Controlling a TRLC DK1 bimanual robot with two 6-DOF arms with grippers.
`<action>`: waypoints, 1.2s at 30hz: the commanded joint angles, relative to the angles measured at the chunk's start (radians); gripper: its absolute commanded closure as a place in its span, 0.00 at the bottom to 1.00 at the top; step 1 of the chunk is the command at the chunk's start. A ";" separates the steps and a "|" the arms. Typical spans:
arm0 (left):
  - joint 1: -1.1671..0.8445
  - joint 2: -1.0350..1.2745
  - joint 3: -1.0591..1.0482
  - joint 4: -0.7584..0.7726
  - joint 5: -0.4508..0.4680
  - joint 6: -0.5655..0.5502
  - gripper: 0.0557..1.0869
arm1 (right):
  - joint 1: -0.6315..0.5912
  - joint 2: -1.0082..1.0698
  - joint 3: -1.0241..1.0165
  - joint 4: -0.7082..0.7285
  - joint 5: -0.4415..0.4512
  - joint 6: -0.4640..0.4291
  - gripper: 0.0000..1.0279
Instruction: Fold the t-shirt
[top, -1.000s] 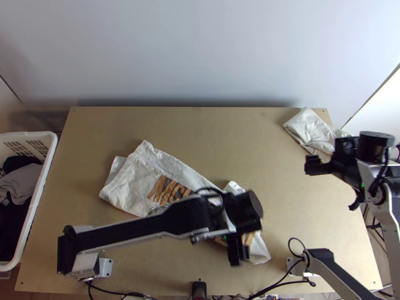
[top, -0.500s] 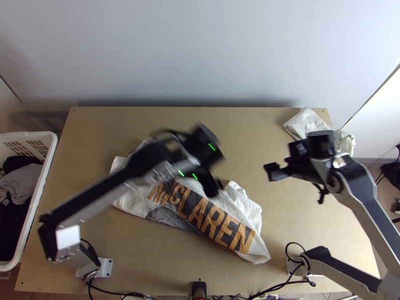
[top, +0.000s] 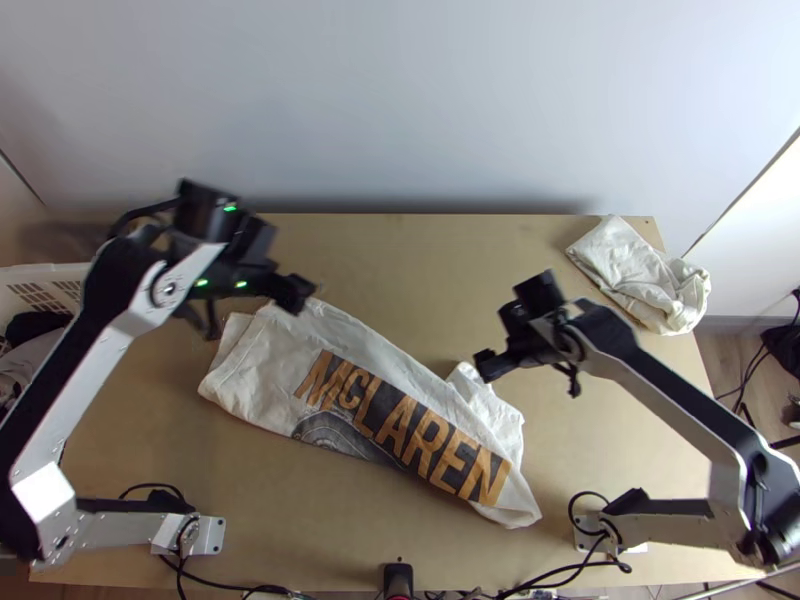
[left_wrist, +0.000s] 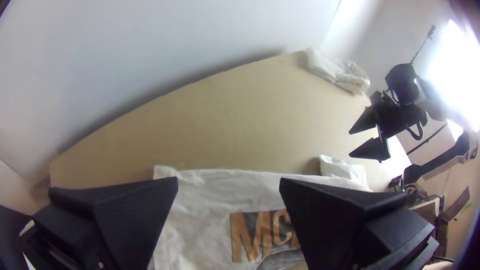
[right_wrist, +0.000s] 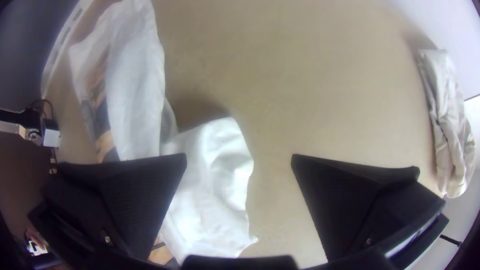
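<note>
Holds the left hand (top: 292, 292) over the far edge of the t-shirt (top: 350, 365), close to its far left end. Has the two fingers (left_wrist: 135, 215) of that hand spread wide, with no cloth caught between them.

Holds the right hand (top: 484, 366) farther along, by the loose flap (top: 490, 405) on the far side of the t-shirt's right part. Has this one wide apart too, and gripping nothing. Cannot tell exactly how high above the cloth.

Has the t-shirt lying in a long, slanting, folded strip on the surface (top: 430, 270), from the middle left down towards the near edge right of centre. Shows its front print face up along the strip: big orange lettering (top: 405, 430) on a dark ground, with a grey curved pattern (top: 335, 435) below. Looks fairly flat and narrow at the near right end, rumpled at the flap.

Has a second pale cloth (top: 640, 275) at the far right corner of the surface, folded over and bunched, partly past the side edge, well apart from the t-shirt. Has a white basket (top: 40, 270) at the left, beside the surface, with dark clothes (top: 30, 326) and a grey garment (top: 35, 352) inside. Runs black cables (top: 235, 587) along the near edge.
</note>
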 joint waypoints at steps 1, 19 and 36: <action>0.120 -0.139 -0.213 0.031 0.021 0.009 0.04 | 0.082 0.132 -0.002 0.045 -0.002 0.011 0.09; 0.166 -0.108 -0.322 0.085 0.023 0.073 0.04 | 0.139 0.281 0.044 0.097 -0.025 -0.070 0.77; 0.211 0.208 -0.318 0.336 0.043 0.091 0.04 | 0.047 0.188 0.036 0.051 -0.025 -0.102 0.97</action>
